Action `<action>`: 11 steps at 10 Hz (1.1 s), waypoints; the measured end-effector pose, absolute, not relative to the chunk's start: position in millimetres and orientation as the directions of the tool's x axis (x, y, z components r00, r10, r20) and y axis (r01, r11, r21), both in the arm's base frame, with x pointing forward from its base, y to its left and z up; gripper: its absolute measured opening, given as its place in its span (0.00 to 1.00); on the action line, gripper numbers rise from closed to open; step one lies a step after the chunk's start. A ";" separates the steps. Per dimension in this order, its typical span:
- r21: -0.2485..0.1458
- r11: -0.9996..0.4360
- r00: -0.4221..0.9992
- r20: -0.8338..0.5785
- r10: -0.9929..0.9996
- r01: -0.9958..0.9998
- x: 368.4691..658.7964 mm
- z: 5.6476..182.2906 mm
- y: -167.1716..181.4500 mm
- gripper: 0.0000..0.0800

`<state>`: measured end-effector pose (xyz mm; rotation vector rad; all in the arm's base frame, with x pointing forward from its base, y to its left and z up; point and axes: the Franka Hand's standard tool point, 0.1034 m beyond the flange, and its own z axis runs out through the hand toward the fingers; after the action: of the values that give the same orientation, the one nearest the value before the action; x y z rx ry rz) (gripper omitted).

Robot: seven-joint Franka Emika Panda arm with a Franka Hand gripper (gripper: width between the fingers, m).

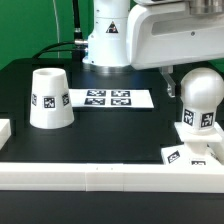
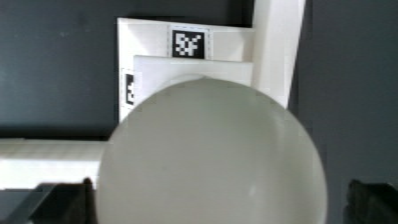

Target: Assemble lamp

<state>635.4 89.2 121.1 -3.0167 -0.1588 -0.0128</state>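
The bulb [image 1: 200, 97] is seen upright by the counter's edge at the exterior view's right, close to the near corner. Its round head is uppermost and its tagged neck goes down to the flat square base [image 1: 186, 152]; whether it is fully seated there cannot be told. That upright stance is judged to be what the lamp needs, since the neck has to enter the base from above. The gripper [image 2: 214, 200] is held directly over the bulb. In the wrist view its two dark fingertips [image 2: 61, 201] are shown spread wide to either side of the head, with a sliver of gap at each side, so it is judged released rather than clamped. Such a straddle is taken to suit either a fresh grasp or a letting-go. The shade [image 1: 48, 98] stands wide end down near the counter's edge at the exterior view's left, well apart from the bulb, presumably kept out of the way until it is wanted on top. The marker board [image 1: 108, 98] lies flat between them. Counted: one bulb, one base, one shade, one marker board bearing four tags, two fingertips, and one long border rail [image 1: 100, 176] along the near edge.
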 end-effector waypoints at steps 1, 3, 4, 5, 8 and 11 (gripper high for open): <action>-0.119 -0.978 0.985 0.022 0.170 0.172 635.3 120.7 88.7 0.87; -0.114 -0.945 0.952 0.037 0.304 0.306 635.2 120.1 87.6 0.87; -0.104 -0.917 0.922 0.045 0.383 0.386 635.1 119.6 86.5 0.87; -0.079 -0.858 0.862 0.064 0.504 0.507 636.3 118.9 86.1 0.87; -0.036 -0.693 0.693 0.077 0.716 0.720 636.4 117.7 88.8 0.87; -0.013 -0.526 0.526 0.069 0.848 0.850 635.8 117.1 87.4 0.87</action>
<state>635.8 87.4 117.1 -2.7051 -1.5060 -0.0836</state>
